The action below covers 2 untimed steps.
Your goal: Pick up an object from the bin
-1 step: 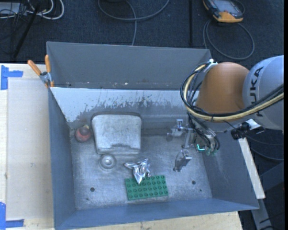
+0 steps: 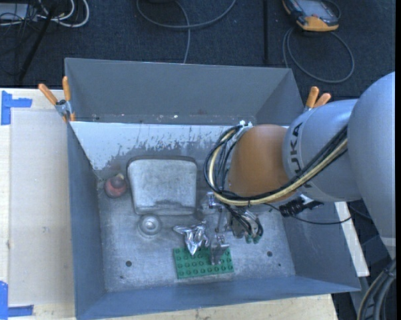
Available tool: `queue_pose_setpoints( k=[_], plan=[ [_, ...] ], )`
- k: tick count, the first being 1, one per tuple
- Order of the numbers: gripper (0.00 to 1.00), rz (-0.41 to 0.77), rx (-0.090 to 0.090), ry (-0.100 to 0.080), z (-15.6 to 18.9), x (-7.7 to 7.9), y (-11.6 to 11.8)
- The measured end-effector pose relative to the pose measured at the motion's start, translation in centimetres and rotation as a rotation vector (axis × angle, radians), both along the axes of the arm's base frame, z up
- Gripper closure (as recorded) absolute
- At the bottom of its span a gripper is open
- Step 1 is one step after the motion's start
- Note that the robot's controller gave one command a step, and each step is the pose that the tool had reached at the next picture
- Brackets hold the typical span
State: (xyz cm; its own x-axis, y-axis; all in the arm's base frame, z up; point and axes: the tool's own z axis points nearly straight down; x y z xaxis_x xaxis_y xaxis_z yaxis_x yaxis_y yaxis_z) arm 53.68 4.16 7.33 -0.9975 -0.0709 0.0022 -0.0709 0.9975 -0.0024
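green studded plate (image 2: 202,264) x1, flat, rectangular, below grey tray (image 2: 162,185) x1 | end effector (image 2: 217,244) off tray's lower-right corner, above plate (grip state: can't tell) | foil scrap (image 2: 192,237) x1 under tray | silver cap (image 2: 148,225) x1 at tray's lower-left | reddish ball (image 2: 115,187) x1 beside tray's left

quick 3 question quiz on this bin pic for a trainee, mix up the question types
1. Fill in: in the bin, the dented grey tray lies to the view's ___ of the small red ball.
2. Which of these lies nearest the gripper? A the small red ball. B the crumpled foil. C the round silver cap.
3. True or false: the green studded plate lies against the far wall.

Key: 1 right. 2 B. 3 false, it lies towards the near wall, below the gripper in the view.
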Motion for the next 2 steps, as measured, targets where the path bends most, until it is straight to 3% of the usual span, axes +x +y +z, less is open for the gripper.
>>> queue_pose_setpoints(
  k=[1, 2],
  plan=[
    [1.0, -0.003, 0.002, 0.016, 0.4, -0.2, 0.0],
    [1.0, 0.29, 0.004, -0.009, 17.1, -0.6, 4.4]
  ],
)
